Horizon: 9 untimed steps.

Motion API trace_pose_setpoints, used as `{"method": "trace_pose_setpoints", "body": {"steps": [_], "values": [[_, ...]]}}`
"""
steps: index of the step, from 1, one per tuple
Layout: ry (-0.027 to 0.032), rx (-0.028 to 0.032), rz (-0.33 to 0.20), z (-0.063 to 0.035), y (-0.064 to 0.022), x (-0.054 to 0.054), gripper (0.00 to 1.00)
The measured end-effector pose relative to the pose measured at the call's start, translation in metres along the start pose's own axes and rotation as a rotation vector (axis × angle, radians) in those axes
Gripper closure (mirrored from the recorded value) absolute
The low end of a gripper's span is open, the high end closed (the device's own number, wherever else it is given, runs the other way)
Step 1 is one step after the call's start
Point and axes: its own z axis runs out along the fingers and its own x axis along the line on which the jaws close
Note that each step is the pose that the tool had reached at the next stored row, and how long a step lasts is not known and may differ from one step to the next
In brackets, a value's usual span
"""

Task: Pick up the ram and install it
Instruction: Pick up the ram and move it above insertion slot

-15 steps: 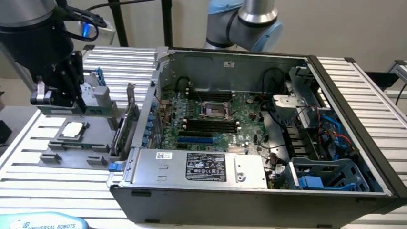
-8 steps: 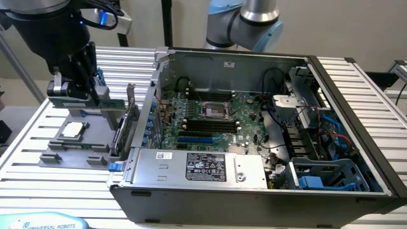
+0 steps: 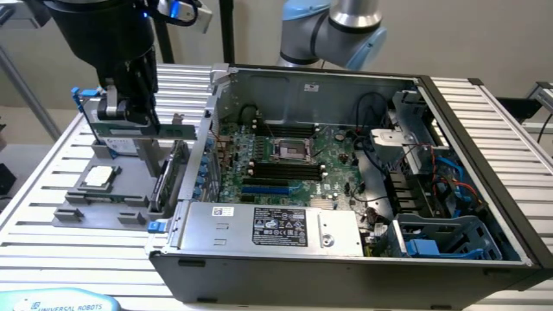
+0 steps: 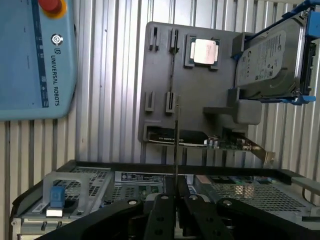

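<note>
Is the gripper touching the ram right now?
Touching. In the wrist view, the ram, seen edge-on, sits pinched between the fingers of the gripper, with no gap on either side.

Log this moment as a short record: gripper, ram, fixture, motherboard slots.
gripper: gripper shut on the ram, over the gray fixture
ram: thin green stick between the fingers, edge-on in the wrist view, outside the computer case
fixture: at the exterior view's left of the case; holds a processor, a hard drive with blue rails and an expansion card
motherboard slots: black slots on the motherboard, no stick in them
task state: ram picked, not installed
</note>
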Motion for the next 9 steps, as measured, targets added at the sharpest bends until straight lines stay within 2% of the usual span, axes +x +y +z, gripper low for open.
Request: {"method": "trace_pose_setpoints", "body": {"steps": [4, 9], "values": [[-0.0142, 0.0006, 0.000, -0.0050, -0.0182, 0.001, 0.86], [-0.0272, 0.0011, 0.000, -0.0090, -0.0409, 0.002, 0.86]]}}
